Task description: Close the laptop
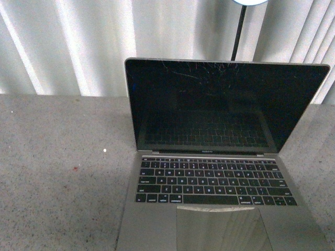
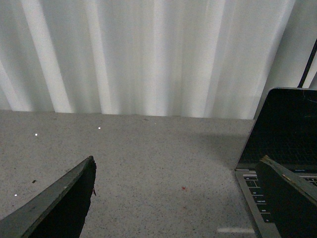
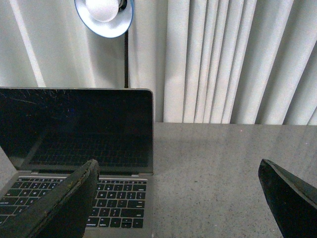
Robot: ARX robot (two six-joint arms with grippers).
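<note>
Laptop (image 1: pixel 222 157): one, open on the grey counter (image 1: pixel 57 172), right of centre in the front view. The dark screen stands up, facing the robot, with cracks (image 1: pixel 209 70) near its top edge. Its front edge and part of the trackpad are cut off below.
Left hand (image 2: pixel 177 166): one, fingers spread wide, holding nothing. One finger (image 2: pixel 292 198) covers part of the keyboard.
Right hand (image 3: pixel 178 166): one, fingers wide apart, empty. One finger (image 3: pixel 64 208) hides some keys.
Lamp (image 3: pixel 104 15): one, on a dark pole behind the laptop, shade cropped.
White curtain (image 1: pixel 68 42): behind the counter.
White speck (image 1: pixel 104 150): one, too small to identify.
</note>
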